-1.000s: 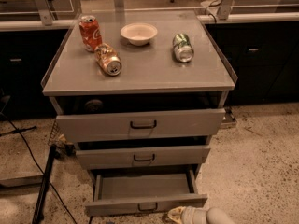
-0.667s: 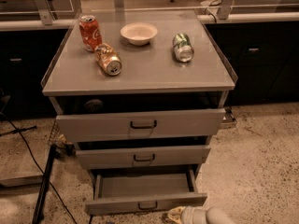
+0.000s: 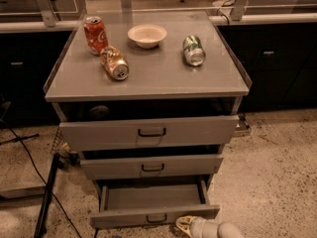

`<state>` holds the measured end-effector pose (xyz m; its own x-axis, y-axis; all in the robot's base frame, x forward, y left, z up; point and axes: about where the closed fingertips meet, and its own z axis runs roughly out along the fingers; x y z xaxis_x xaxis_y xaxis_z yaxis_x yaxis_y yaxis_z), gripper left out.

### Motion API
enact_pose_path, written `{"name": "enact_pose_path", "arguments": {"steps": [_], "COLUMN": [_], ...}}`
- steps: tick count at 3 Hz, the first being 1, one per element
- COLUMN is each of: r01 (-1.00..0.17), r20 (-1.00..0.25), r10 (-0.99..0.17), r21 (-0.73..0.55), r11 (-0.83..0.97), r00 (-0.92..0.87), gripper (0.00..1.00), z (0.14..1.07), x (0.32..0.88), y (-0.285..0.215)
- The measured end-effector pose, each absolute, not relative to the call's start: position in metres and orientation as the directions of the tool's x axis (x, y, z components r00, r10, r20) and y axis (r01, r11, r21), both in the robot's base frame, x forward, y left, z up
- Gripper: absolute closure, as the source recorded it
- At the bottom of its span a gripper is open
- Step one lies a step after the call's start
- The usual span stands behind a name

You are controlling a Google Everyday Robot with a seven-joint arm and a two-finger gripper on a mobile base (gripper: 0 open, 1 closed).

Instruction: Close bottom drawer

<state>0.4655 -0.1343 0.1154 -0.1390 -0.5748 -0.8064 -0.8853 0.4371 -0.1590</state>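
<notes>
- The bottom drawer (image 3: 124,217) is the lowest of 3 grey drawers in the cabinet, and it is pulled far out toward the camera.
- The claw (image 3: 185,226) is at the lower edge of the view, low over the floor (image 3: 277,172). It is just in front of the right part of the bottom drawer's front panel, to the right of the small dark handle (image 3: 156,218).
- I cannot tell if the claw touches the panel, but it is shut.
- The pale arm (image 3: 218,229) comes in from the lower right.
- Inside the bottom drawer I see only its grey floor.
- The middle drawer (image 3: 188,165) is out a little, and the top drawer (image 3: 198,131) is out a bit more. A dark round thing (image 3: 99,112) shows in the gap of the top drawer, on the left.
- On the cabinet top (image 3: 163,78) there is a white bowl (image 3: 147,35) at the back; nothing shows inside it.
- A red can (image 3: 95,34) stands upright to the left of the bowl. An orange can (image 3: 114,63) lies on its side near it, and a green can (image 3: 193,50) lies on its side to the right.
</notes>
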Motion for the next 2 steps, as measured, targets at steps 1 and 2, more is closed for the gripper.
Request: {"name": "enact_pose_path", "arguments": {"steps": [1, 2], "r01": [-0.866, -0.833], "r20": [-0.816, -0.829], "r10": [-0.570, -0.557], "r21": [-0.218, -0.281], "r11": [0.451, 0.477], "r00": [-0.092, -0.040], "gripper": [1.00, 1.00], "z": [0.121, 0.126], "x": [0.481, 0.503], "y": [-0.134, -0.138]}}
